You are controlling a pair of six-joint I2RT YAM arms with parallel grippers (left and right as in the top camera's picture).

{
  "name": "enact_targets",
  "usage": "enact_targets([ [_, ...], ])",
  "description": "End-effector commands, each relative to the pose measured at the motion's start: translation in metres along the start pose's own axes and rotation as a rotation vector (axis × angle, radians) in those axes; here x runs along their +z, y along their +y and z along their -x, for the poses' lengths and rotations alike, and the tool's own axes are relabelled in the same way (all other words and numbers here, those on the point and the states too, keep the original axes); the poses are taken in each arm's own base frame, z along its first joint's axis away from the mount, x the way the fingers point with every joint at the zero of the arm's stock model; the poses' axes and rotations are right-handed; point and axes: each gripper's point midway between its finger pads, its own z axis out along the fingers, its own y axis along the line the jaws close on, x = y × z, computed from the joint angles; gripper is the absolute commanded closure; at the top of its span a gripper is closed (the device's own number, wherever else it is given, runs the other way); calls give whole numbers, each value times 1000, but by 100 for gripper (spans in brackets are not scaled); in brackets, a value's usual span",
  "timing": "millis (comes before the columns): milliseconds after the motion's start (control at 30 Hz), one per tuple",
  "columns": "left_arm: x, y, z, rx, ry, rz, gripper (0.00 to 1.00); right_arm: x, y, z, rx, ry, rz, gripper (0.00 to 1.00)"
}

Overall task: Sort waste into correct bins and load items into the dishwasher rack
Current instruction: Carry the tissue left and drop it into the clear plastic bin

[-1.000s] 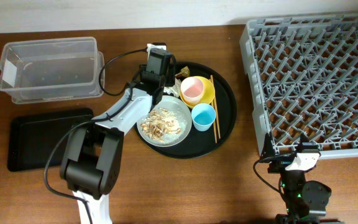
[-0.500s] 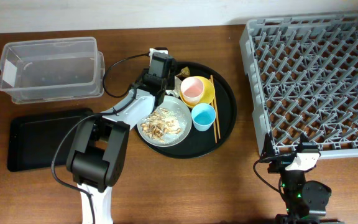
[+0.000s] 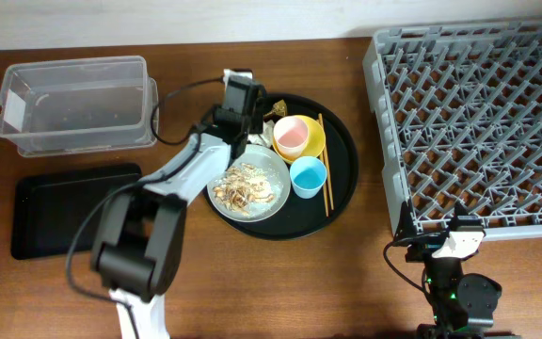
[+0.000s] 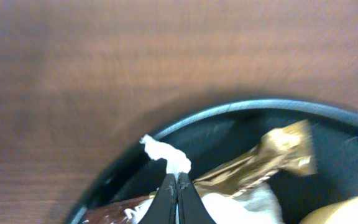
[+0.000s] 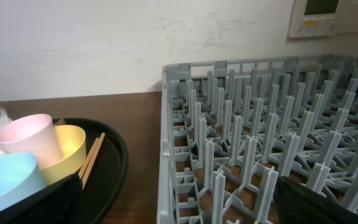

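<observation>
Left gripper (image 4: 178, 186): jaws pressed together with no gap showing, nipping a corner of the crumpled white paper (image 4: 166, 151), at the far left edge of the round black tray (image 3: 342, 193).
Crumpled white paper: a tuft sticks up past the fingertips; the rest lies low in the tray, partly hidden.
Gold wrapper (image 4: 272, 155): just right of the pinched paper, lying in the tray and free of the fingers.
Right gripper (image 5: 178, 186): fingers spread wide, holding and touching nothing, at the near left corner of the dishwasher rack (image 3: 478, 122).
Dishwasher rack: on the right of the table (image 3: 280, 282), nothing loaded in it.
Plate (image 3: 277, 164): near left part of the round tray, food scraps (image 3: 245, 186) heaped on it.
Yellow bowl (image 3: 314, 143): far centre of the tray, the pink cup (image 3: 292, 135) inside it.
Light blue cup (image 3: 307, 176): just near of the bowl.
Chopsticks (image 3: 324, 162): lying near-to-far, right of the cups.
Clear box (image 3: 73, 104): far left.
Shallow black tray (image 3: 64, 209): near of the clear box.
</observation>
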Motion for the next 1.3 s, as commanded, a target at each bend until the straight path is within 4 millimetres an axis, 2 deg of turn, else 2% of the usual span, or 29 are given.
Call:
enact_targets([
  [0,-76,4,71,-42,-154,-34,99,0,-2,-3,7,2,-9,2],
  [133,-124,21,92,-60,-192,-24,99,0,-2,-3,7,2,-9,2],
  [200,-149,38,104,-83,-224,15,99,0,-2,-3,7,2,-9,2],
  [233,-158,49,109,-95,-240,42,99,0,-2,-3,8,2,-9,2],
  [300,-177,82,120,-134,-284,135,99,0,-2,-3,7,2,-9,2],
  [400,-187,131,128,-191,-322,272,99,0,-2,-3,7,2,-9,2],
  [533,-181,204,137,-285,-370,401,99,0,-2,-3,8,2,-9,2],
  [600,-174,230,141,-321,-403,443,99,0,-2,-3,7,2,-9,2],
  [667,-160,261,144,-357,-437,470,98,0,-2,-3,8,2,-9,2],
  [733,-143,286,139,-379,-438,495,98,0,-2,-3,7,2,-10,2],
  [833,-117,317,118,-402,-395,547,86,0,-2,-3,8,2,-10,1],
  [867,-110,324,111,-406,-377,559,62,0,-2,-3,7,2,-9,2],
  [933,-103,334,101,-413,-353,577,6,0,-2,-3,7,2,-9,2],
  [967,-103,336,100,-415,-351,580,1,0,-2,-3,7,2,-9,2],
  [1033,-108,336,103,-416,-359,579,1,0,-2,-3,7,2,-9,2],
  [1133,-123,317,114,-399,-365,542,1,0,-2,-3,8,2,-9,2],
  [1200,-137,287,122,-373,-355,451,1,0,-2,-3,8,2,-9,2],
  [1233,-144,265,125,-353,-338,378,1,0,-2,-3,8,2,-9,2],
  [1267,-152,226,125,-317,-298,228,1,0,-2,-3,8,2,-9,2],
])
